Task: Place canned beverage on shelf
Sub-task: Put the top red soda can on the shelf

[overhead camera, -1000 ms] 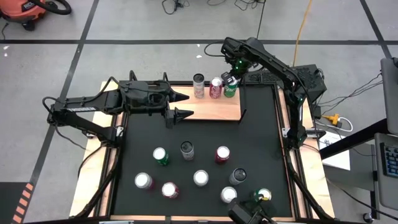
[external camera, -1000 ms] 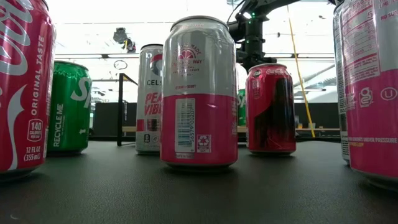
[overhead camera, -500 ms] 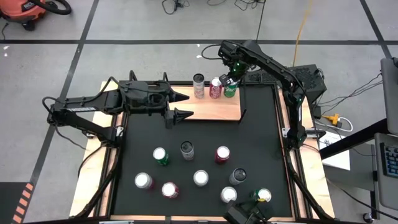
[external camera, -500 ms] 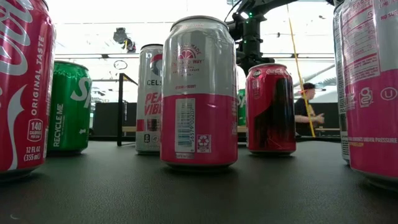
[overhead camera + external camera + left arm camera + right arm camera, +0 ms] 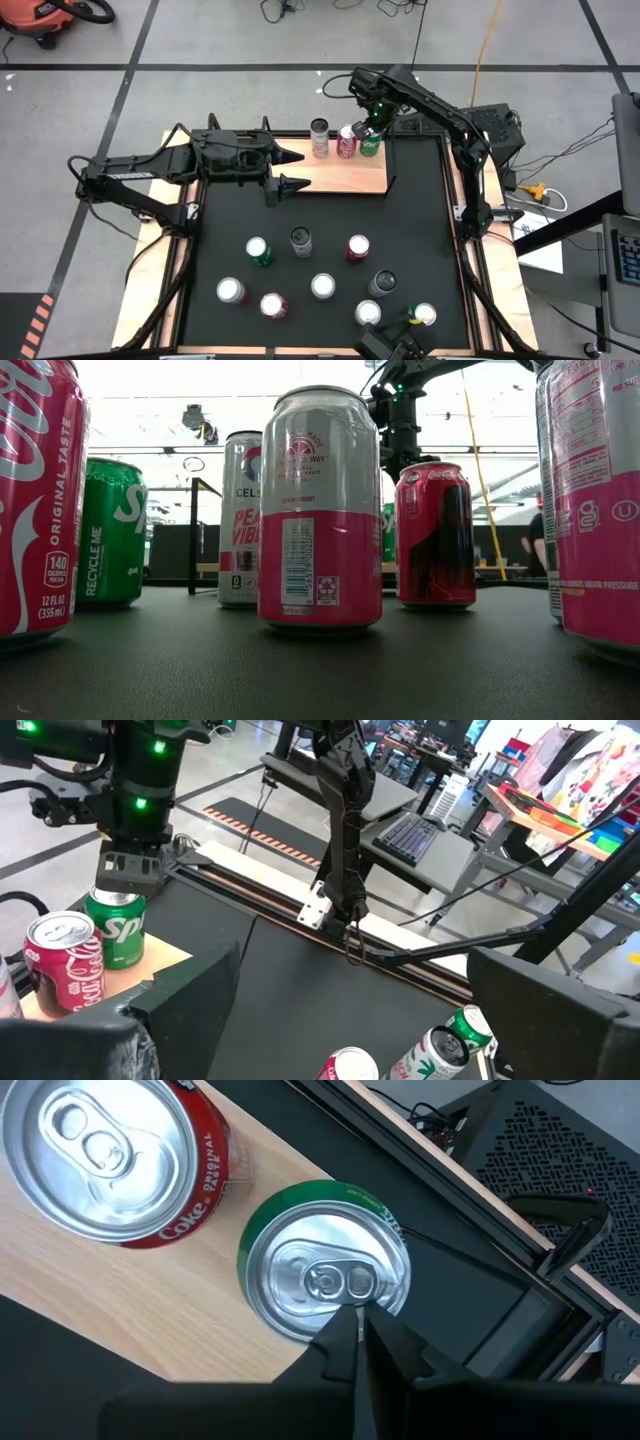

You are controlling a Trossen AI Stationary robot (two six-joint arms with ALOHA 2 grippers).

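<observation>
I see my right gripper (image 5: 358,1342) pinched closed, holding nothing, just above the green can (image 5: 370,145). That can stands on the shelf (image 5: 340,172) at the far side, beside a red can (image 5: 347,141) (a silver one too). My left gripper (image 5: 290,169) waits wide open, empty, over the shelf's left end.

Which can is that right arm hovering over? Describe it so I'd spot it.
Find the wooden shelf at the mat's far edge. Three cans stand along its back, and yours is the green can at the right end, beside a red cola can, under the shut right tool.
</observation>
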